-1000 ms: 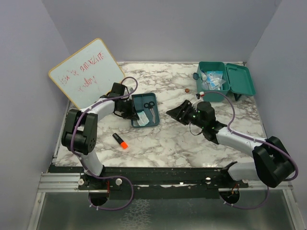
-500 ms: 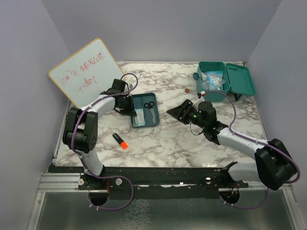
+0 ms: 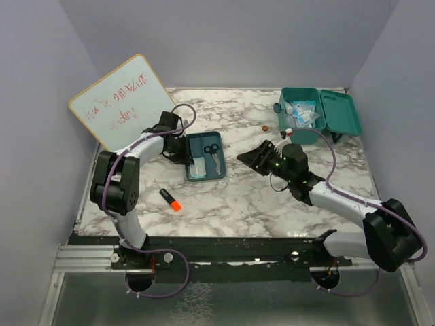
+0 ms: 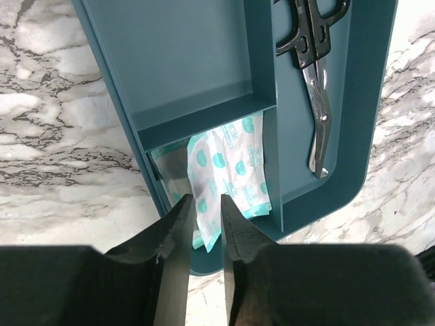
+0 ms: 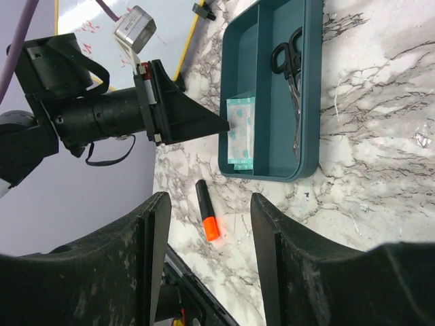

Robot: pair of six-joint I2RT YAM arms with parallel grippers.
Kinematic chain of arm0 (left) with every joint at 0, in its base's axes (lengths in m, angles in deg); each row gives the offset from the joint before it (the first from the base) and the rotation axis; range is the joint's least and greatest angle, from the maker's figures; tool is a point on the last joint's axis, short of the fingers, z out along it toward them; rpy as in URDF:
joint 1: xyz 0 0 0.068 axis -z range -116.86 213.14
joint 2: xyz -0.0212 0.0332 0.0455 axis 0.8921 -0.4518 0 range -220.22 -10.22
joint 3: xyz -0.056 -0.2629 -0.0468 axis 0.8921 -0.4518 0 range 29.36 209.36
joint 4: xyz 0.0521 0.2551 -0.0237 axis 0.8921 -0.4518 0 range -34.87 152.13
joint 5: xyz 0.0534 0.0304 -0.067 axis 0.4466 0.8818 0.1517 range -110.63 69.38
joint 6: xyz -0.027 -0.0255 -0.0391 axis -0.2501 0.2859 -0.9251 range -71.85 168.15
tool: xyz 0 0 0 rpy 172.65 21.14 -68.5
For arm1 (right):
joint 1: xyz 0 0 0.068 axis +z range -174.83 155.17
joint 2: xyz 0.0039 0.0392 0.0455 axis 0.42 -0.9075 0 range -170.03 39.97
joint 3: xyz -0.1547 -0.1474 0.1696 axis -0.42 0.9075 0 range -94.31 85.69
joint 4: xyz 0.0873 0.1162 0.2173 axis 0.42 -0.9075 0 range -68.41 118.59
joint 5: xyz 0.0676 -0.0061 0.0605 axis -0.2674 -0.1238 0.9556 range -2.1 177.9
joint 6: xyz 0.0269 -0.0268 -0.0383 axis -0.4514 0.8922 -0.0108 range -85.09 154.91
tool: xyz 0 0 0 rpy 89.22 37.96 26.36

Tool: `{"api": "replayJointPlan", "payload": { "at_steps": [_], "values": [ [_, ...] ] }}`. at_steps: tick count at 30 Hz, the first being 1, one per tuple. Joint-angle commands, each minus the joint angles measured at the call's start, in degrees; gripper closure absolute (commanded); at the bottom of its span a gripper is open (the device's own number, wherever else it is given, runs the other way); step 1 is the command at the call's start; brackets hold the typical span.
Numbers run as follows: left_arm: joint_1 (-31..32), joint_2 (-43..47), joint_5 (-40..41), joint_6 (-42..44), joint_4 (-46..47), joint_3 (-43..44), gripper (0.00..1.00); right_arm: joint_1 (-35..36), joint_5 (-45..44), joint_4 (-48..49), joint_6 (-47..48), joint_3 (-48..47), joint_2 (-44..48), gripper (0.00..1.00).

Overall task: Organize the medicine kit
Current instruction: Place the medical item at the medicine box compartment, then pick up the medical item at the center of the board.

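The medicine kit (image 3: 338,114) stands open at the far right of the worktop (image 3: 238,197), behind the half-open, empty right hand (image 3: 253,157). The left wrist view alone shows the left hand (image 4: 204,204) slightly parted over packets (image 4: 234,163) in the tray (image 4: 204,68).

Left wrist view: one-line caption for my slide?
Left gripper, jaws slightly parted, over teal-and-white packets in the divided tray; scissors in the next compartment.

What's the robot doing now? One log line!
left gripper: slightly open at packets in tray | right gripper: open, empty | medicine kit: lid open
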Motion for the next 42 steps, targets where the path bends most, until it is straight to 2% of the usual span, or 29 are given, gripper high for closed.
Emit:
{"api": "replayJointPlan", "payload": {
  "at_steps": [1, 9, 13, 17, 18, 19, 26, 33, 37, 42],
  "values": [
    [-0.3, 1.2, 1.4, -0.2, -0.6, 2.2, 0.74, -0.1, -1.7, -1.5, 1.2, 0.5, 0.9, 0.44],
    [-0.3, 4.7, 1.9, -1.7, -0.4, 2.6, 0.60, -0.1, -2.8, -3.4, 4.1, -0.3, 1.3, 0.44],
    [0.0, 8.7, 0.7, -2.3, 1.0, 1.8, 0.48, -0.1, -6.2, -9.5, 8.3, -3.2, 1.2, 0.44],
    [0.7, 14.9, -0.4, -3.0, 4.2, -0.6, 0.17, -0.1, -11.9, -17.8, 15.3, -9.8, -0.9, 0.44],
    [0.8, 16.6, -0.4, -3.2, 5.1, -1.4, 0.04, -0.1, -13.6, -19.6, 17.4, -11.3, -1.8, 0.44],
    [0.8, 18.2, -0.5, -3.3, 5.8, -2.2, 0.01, -0.1, -15.2, -21.2, 19.3, -13.1, -2.9, 0.44],
    [0.9, 28.5, 0.4, -2.4, 8.4, -8.8, 0.01, -0.1, -29.8, -32.3, 32.0, -26.8, -15.1, 0.44],
    [0.9, 38.3, 4.8, -0.1, 9.7, -16.9, 0.01, -1.0, -39.2, -33.6, 41.1, -38.2, -27.4, 0.47],
    [1.4, 41.8, 6.5, 0.6, 10.1, -18.0, 0.01, -2.1, -41.6, -35.3, 44.1, -44.6, -34.2, 0.53],
    [2.0, 42.4, 5.6, 0.3, 10.1, -18.0, 0.01, -4.7, -39.1, -36.2, 45.0, -50.0, -40.1, 0.58]
  ]
}}
